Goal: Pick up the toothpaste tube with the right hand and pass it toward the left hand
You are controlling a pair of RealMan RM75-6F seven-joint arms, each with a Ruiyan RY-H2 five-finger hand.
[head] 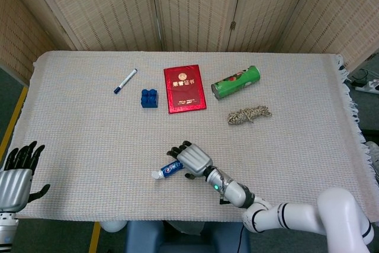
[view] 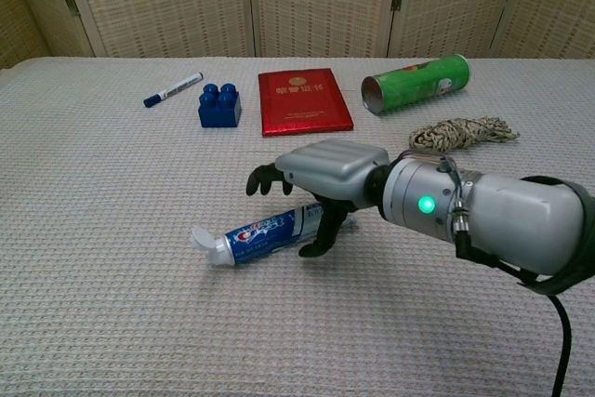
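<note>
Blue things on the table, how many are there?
2 mostly blue things: the blue block near the red booklet, and the toothpaste tube under the right hand. The marker has only a blue tip.
</note>
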